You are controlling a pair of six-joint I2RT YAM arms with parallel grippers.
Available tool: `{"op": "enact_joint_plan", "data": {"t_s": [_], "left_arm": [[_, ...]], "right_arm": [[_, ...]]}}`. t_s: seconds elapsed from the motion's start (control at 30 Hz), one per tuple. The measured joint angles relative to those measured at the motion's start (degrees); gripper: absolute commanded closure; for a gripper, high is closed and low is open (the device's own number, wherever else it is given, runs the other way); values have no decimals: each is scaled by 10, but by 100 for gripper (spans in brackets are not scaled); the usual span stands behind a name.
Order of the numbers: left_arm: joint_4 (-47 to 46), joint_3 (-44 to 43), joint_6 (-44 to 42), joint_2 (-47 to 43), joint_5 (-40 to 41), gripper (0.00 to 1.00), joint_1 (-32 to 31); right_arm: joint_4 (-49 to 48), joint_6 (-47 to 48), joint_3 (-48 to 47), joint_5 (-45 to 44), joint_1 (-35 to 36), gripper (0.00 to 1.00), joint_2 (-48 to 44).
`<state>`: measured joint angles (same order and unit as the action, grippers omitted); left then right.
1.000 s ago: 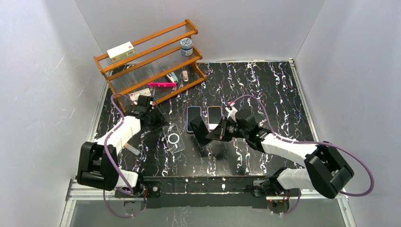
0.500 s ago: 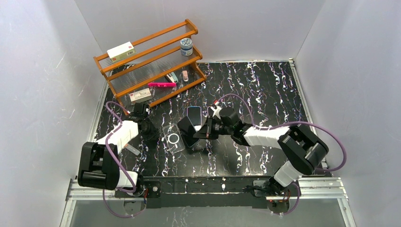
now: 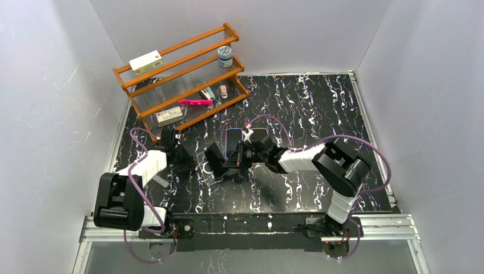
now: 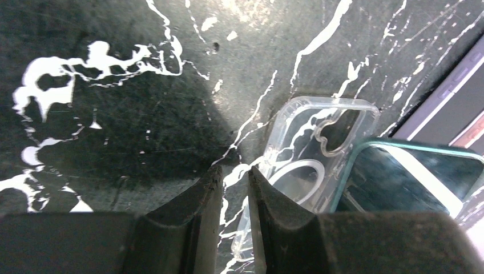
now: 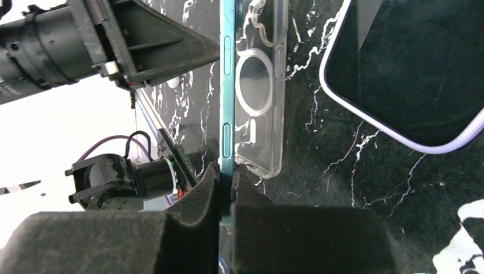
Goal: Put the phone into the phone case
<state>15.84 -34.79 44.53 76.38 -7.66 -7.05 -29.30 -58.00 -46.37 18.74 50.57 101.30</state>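
The clear phone case (image 4: 311,142) with a ring on its back lies flat on the black marbled table. It also shows in the right wrist view (image 5: 259,85) and is mostly covered in the top view (image 3: 206,174). My right gripper (image 5: 226,174) is shut on the teal-edged phone (image 5: 227,85), held on edge and tilted over the case (image 3: 217,161). The phone's dark face shows in the left wrist view (image 4: 411,182). My left gripper (image 4: 234,171) is down at the case's left edge (image 3: 182,155). Its jaws stand a sliver apart with nothing between them.
Two other phones lie just behind the case, one purple-edged (image 3: 233,138) (image 5: 411,68) and one lighter (image 3: 259,136). A wooden rack (image 3: 182,74) with small items stands at the back left. A small white tube (image 3: 160,181) lies by the left arm.
My right gripper has carried the phone leftward until it is over the clear case. My left gripper has moved nearer and down to the case's left edge.
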Motion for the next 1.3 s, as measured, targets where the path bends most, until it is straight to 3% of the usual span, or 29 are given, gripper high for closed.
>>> {"op": "enact_joint_plan", "data": {"t_s": [0.53,1.3], "left_arm": [[-38,35,21,-11,-73,83,1],[9,-20,-30,24,-7,82,3]], "right_arm": [[-38,-18,-38,-6,18,99,78],[57,82,-74,49,-3,99,63]]}}
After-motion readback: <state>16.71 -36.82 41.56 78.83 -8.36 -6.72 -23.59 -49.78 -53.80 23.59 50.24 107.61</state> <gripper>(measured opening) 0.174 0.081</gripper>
